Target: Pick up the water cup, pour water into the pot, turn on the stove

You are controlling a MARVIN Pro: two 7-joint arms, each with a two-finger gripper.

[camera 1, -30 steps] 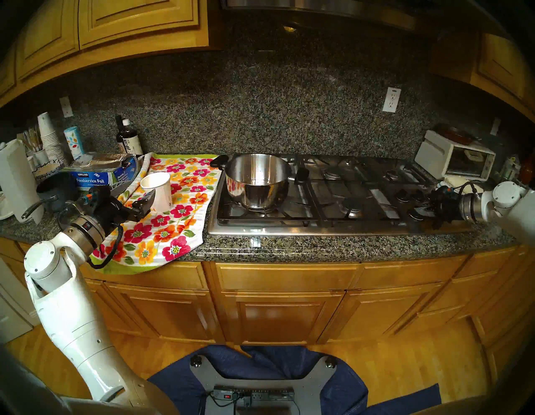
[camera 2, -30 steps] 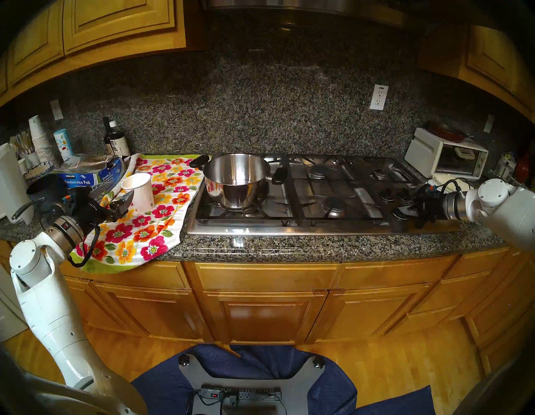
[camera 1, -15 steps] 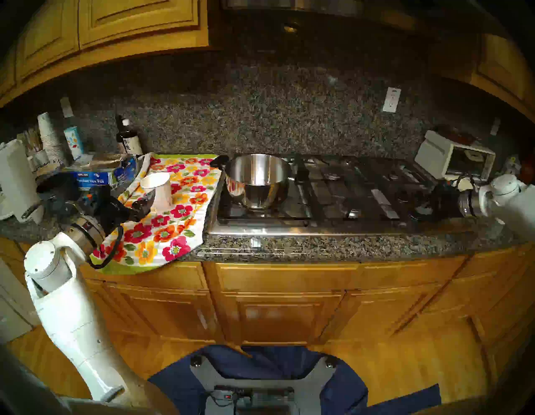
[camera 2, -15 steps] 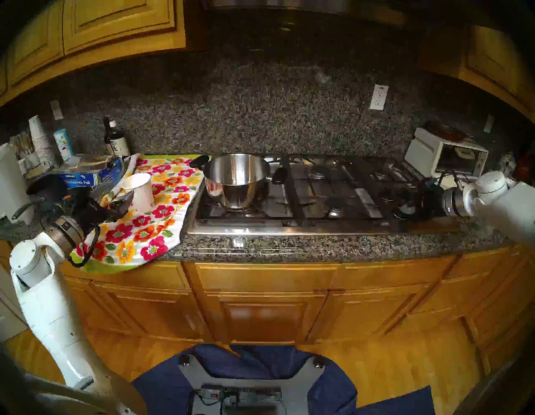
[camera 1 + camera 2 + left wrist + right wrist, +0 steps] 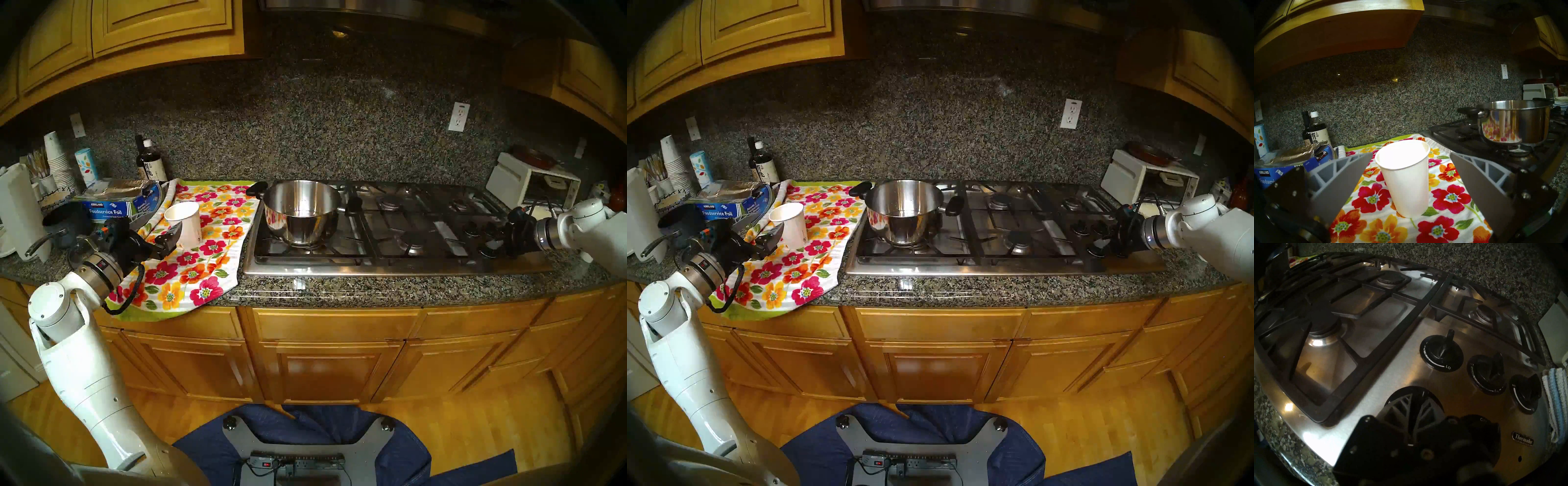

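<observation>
1. Fingers (image 5: 1349,171) of the left hand (image 5: 1411,179) stand wide apart, level above the floral towel (image 5: 1449,196); they touch nothing.
2. Between those fingers, just ahead, the water cup (image 5: 1405,178) stands upright on the towel; a gap shows on each side of it.
3. Ahead and to the right of that hand, the pot (image 5: 302,210) sits on the front-left burner of the stove (image 5: 390,268), upright, its black handles out to the sides; some clear water lies in its bottom.
4. To the left of that hand lies a blue foil box (image 5: 115,207); behind the box stand dark bottles (image 5: 149,163) against the wall.
5. Right hand (image 5: 1416,414) has its fingers pressed together, tilted down over the knob cluster at the stove's right end; its tips lie over the near-left knob (image 5: 1429,395), but whether they pinch that knob's handle I cannot tell.
6. Beyond it sit three more knobs (image 5: 1442,353); a folded cloth (image 5: 1554,404) lies to their right on the counter (image 5: 407,288).
</observation>
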